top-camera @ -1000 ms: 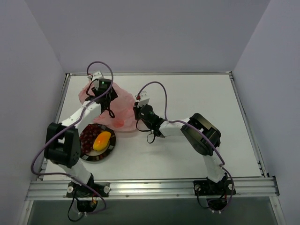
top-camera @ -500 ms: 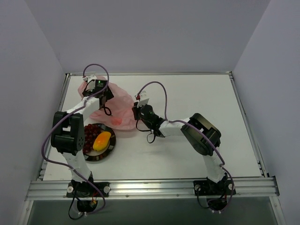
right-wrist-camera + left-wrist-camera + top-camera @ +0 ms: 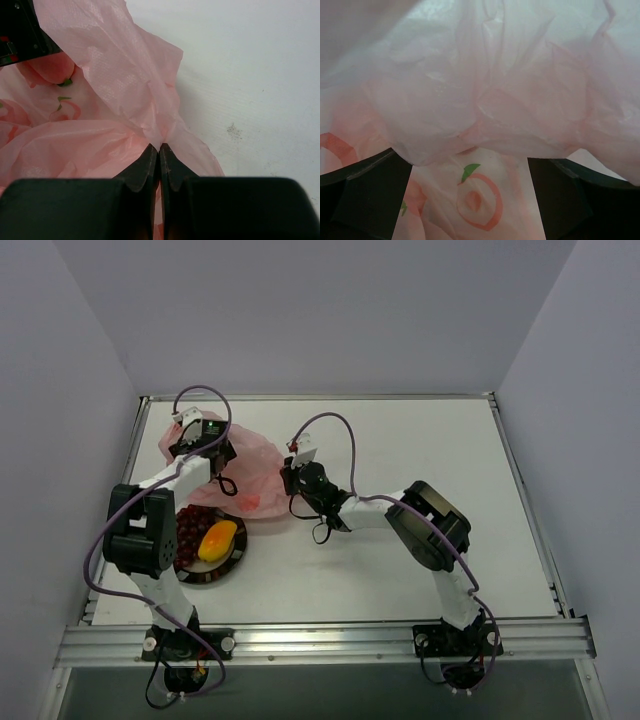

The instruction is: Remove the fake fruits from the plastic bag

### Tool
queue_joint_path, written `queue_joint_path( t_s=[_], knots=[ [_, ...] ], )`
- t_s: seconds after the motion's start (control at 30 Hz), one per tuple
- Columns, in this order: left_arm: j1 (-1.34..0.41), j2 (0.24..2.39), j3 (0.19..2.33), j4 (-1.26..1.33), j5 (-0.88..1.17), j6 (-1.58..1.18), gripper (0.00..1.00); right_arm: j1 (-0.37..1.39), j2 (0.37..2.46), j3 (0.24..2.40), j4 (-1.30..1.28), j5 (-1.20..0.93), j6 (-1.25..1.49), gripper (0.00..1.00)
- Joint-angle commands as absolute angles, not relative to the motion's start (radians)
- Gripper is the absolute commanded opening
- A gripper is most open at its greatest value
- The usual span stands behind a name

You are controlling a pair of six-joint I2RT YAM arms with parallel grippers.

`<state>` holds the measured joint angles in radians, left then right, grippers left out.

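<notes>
- Bag [image 3: 258, 462] lies crumpled on the far left of the table [image 3: 420, 440], just beyond the plate [image 3: 241, 551].
- Left gripper [image 3: 470, 165] is over the bag's far left part. Its fingers [image 3: 365, 200] are wide apart with bag film between and over them. They are not closed on anything.
- Right gripper [image 3: 160, 147] is at the bag's right edge, with its fingers together and pinching a fold of the film.
- Peach [image 3: 248, 502] is in the bag at its near edge and shows as a red spot through the film.
- Grapes [image 3: 186, 530] are on the left side of the plate.
- Mango [image 3: 219, 538] is on the plate, right of the grapes and touching them.
- Plate sits near left, and the bag's near edge touches its far rim.
</notes>
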<state>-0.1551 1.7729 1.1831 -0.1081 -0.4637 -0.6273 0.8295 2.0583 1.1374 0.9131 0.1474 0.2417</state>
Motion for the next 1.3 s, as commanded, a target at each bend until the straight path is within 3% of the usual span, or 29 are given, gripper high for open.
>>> queue_joint_path(
  t_s=[0.0, 0.23, 0.63, 0.8, 0.87, 1.0, 1.27],
  knots=[
    [-0.129, 1.778, 1.244, -0.138, -0.529, -0.601, 0.93, 0.821, 2.056, 1.175, 0.933, 0.141, 0.255, 0.01],
    [-0.094, 1.856, 1.293, -0.136, -0.558, -0.589, 0.93, 0.818, 2.063, 1.180, 0.928, 0.138, 0.258, 0.01],
    [-0.005, 1.994, 1.430, -0.150, -0.408, -0.660, 0.95, 0.813, 2.069, 1.186, 0.917, 0.133, 0.253, 0.01],
    [-0.005, 1.962, 1.382, -0.017, -0.393, -0.632, 0.71, 0.811, 2.075, 1.189, 0.911, 0.132, 0.250, 0.01],
    [-0.005, 1.951, 1.361, 0.056, -0.400, -0.623, 0.54, 0.811, 2.077, 1.192, 0.908, 0.127, 0.250, 0.01],
    [-0.005, 1.915, 1.324, 0.086, -0.348, -0.641, 0.30, 0.813, 2.079, 1.201, 0.900, 0.126, 0.244, 0.01],
    [-0.031, 1.790, 1.255, 0.043, -0.200, -0.741, 0.18, 0.810, 2.086, 1.278, 0.853, 0.110, 0.230, 0.01]
  ],
)
